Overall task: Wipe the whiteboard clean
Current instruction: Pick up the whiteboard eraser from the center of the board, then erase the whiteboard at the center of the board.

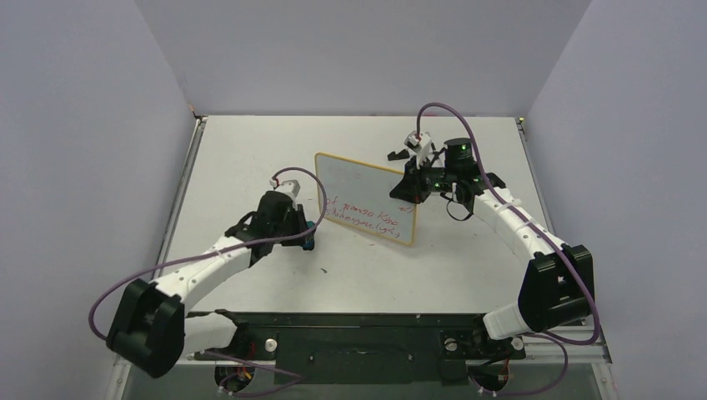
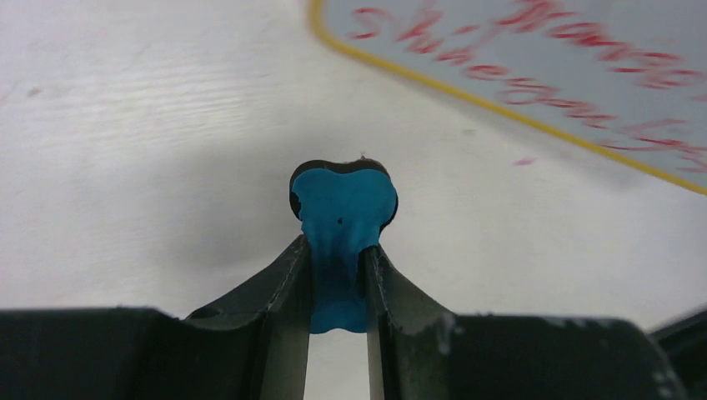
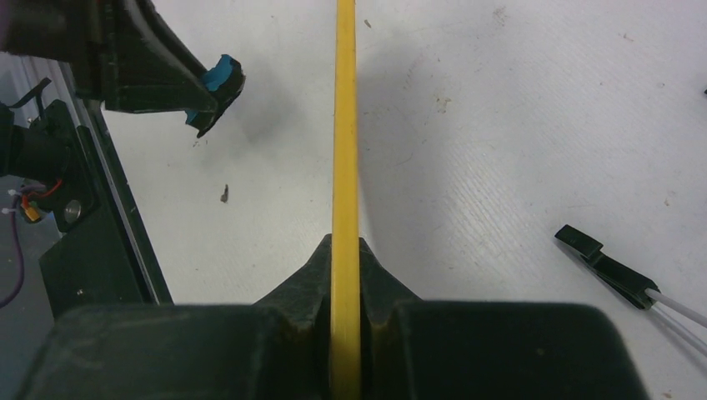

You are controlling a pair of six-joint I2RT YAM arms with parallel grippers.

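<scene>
Left pincer point(image 2: 338, 250) fingers fill the near edge of the left wrist view, clenched on the eraser point(image 2: 343, 204). Its blue pad bulges and pinches in at the grip, so judge it soft and compressible. In the right wrist view, the right pincer point(image 3: 344, 250) is clamped on the thin yellow-wood frame of the whiteboard point(image 3: 344, 125), which runs edge-on between its fingers.

**Location.** The whiteboard point(image 1: 367, 200) stands on edge near the middle of the worktop point(image 1: 250, 150), between the two arms. The right pincer holds its right-hand edge. The eraser sits just beside the board's left side and is not yet touching the face. Red handwriting covers the lower part of the face.

**Handling, as a judgement.**
- Weight: light, since one edge grip holds it upright.
- Stiffness: the panel looks rigid, but the frame is narrow.
- Surface: the face looks smooth and probably slippery. Grip the frame, not the face.
- Risk: wiping pressure far from the clamped edge may pivot or tip the board. Press lightly and stroke toward the held side.
</scene>
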